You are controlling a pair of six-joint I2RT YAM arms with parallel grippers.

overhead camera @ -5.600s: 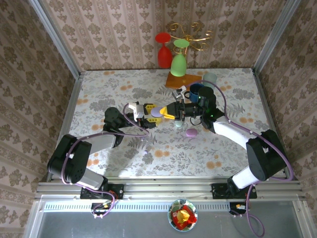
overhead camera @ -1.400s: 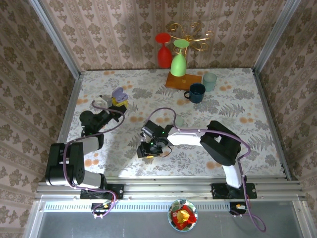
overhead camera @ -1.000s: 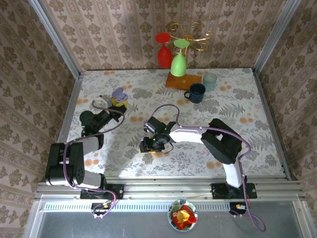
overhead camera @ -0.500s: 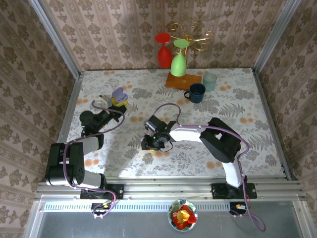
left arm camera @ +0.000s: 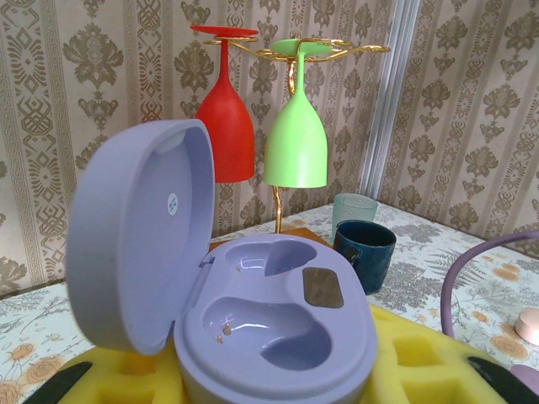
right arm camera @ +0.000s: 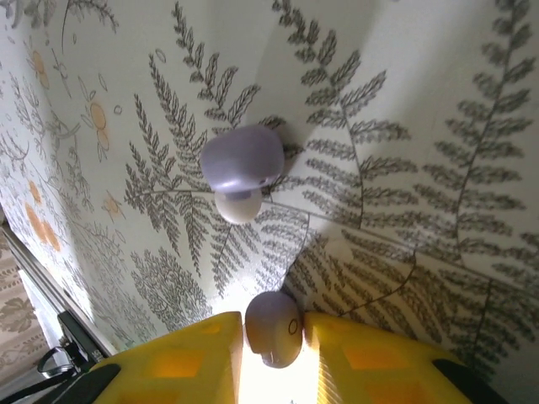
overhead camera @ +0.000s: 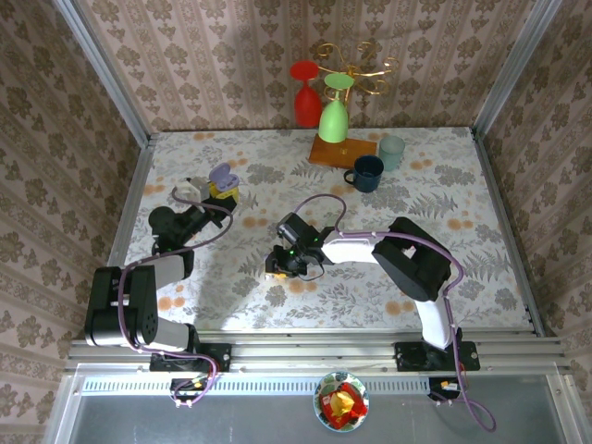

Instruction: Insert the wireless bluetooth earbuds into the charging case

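A pale earbud [right arm camera: 271, 330] was between the still open fingers of the right gripper [overhead camera: 276, 270] (a second earbud [right arm camera: 242, 164] lay just ahead on bare table [right arm camera: 421, 118]), the charging case [left arm camera: 278, 328] in the left gripper [overhead camera: 223, 191].

There are two small glossy lilac plastic earbuds [right arm camera: 242, 160] and one lilac pebble-shaped plastic charging case [left arm camera: 269, 328]. There is one gold wire rack [left arm camera: 277, 206] on one orange wooden base [overhead camera: 356, 152], carrying two upturned plastic wine goblets, one red goblet [overhead camera: 305, 97] and one green goblet [overhead camera: 333, 118], and there are two cups, one dark blue mug [overhead camera: 367, 172] and one pale teal tumbler [overhead camera: 392, 151]. A pink rounded shape [left arm camera: 529, 324] at the edge of the left wrist view may be a second case, but too little of it shows to count it.
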